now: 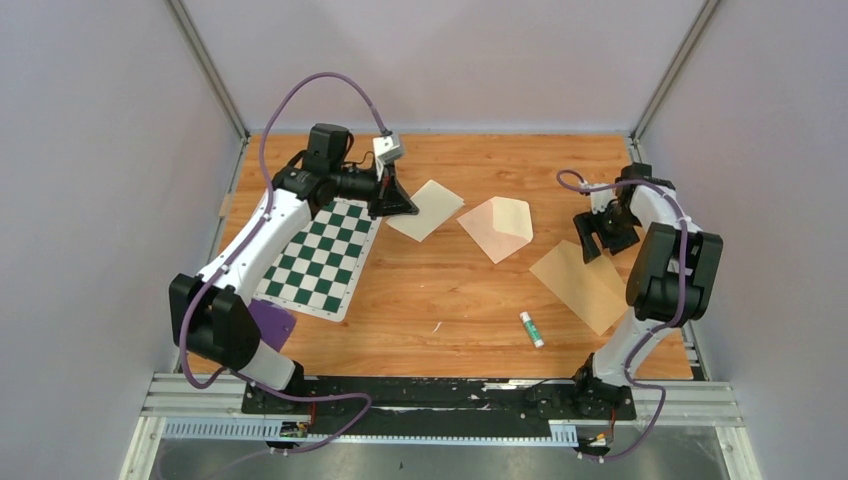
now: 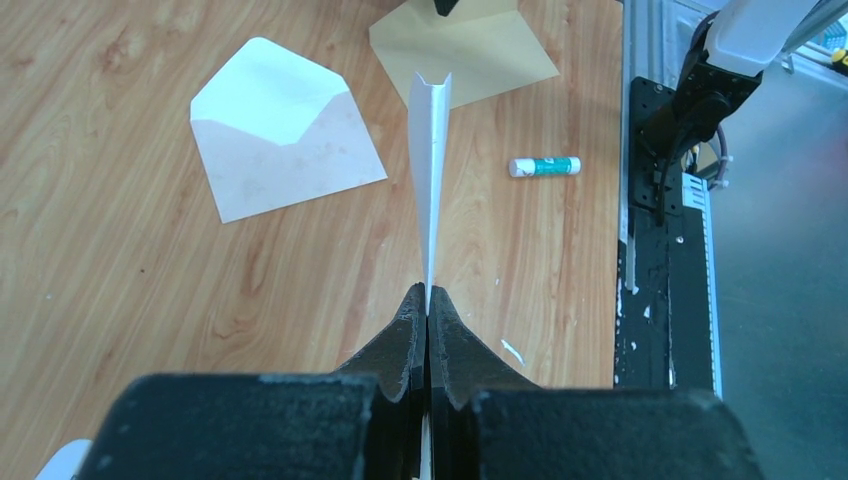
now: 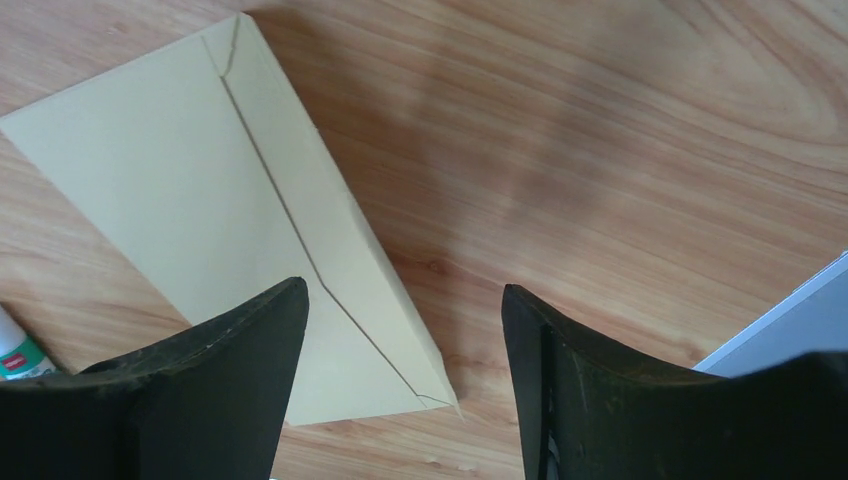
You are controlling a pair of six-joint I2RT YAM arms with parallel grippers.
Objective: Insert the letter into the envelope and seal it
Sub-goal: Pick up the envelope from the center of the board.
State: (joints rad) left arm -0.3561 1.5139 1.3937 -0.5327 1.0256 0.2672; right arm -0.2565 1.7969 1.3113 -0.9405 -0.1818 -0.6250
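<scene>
My left gripper is shut on the edge of the letter, a folded cream sheet. In the left wrist view the letter shows edge-on, sticking straight out from the fingertips above the table. The envelope lies flat at mid table, just right of the letter, with its flap open. My right gripper is open, with nothing between its fingers. It hovers over the far corner of a tan envelope.
A glue stick lies near the front, left of the tan envelope. A green-and-white chequered mat covers the left side, with a purple piece at its near corner. Grey walls close in the table.
</scene>
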